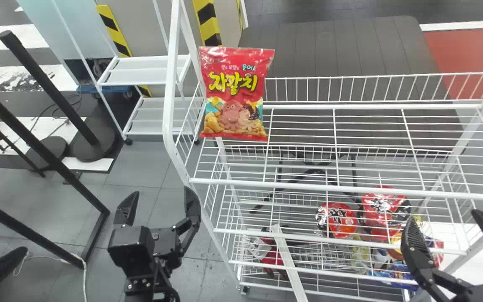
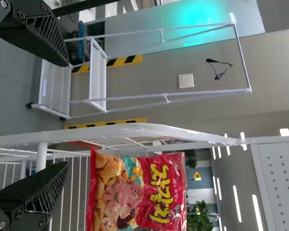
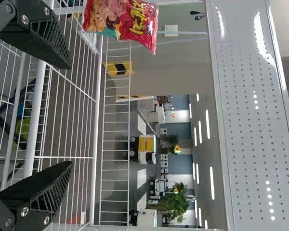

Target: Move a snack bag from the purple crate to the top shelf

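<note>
Left gripper (image 1: 159, 200) wide, left of rack (image 1: 168, 117); right gripper (image 1: 445, 219) wide, near right end; both aimed forward.

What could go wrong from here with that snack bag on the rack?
The snack bag stands upright, ungripped, so it might topple. It sits at the left end of the top shelf, where a knock could tip it over the side. The left gripper, beside the rack, could bump its frame.
</note>
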Controlling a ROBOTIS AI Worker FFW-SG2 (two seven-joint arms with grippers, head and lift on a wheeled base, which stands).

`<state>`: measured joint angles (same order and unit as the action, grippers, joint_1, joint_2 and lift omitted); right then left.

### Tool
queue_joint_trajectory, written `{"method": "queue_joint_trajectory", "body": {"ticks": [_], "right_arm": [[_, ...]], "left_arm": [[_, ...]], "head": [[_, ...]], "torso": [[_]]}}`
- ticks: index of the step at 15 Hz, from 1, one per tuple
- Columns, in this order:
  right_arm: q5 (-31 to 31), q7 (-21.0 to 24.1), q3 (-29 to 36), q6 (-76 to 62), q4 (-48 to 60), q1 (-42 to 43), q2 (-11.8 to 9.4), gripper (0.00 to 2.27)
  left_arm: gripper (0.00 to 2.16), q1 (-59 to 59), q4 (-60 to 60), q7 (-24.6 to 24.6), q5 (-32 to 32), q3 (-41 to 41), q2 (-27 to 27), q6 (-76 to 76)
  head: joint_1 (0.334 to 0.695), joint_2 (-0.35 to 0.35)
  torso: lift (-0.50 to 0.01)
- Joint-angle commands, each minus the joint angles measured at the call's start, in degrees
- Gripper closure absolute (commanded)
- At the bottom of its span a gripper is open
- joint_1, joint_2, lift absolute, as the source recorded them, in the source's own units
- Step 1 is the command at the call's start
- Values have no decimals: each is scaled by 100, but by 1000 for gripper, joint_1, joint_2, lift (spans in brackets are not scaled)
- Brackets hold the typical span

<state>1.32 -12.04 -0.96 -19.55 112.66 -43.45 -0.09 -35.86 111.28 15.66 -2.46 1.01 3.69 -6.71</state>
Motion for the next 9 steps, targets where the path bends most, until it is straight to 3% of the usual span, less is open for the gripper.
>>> {"method": "queue_joint_trajectory", "body": {"ticks": [1,9], "right_arm": [[8,0,17,0,2,-5,0,110],[8,0,17,53,37,-32,-9,110]], "left_arm": [[83,0,-10,-19,0,-13,0,-1],[76,35,-10,-37,9,-13,9,17]], "head": [[695,195],[695,187]], "torso": [[10],[10]]}}
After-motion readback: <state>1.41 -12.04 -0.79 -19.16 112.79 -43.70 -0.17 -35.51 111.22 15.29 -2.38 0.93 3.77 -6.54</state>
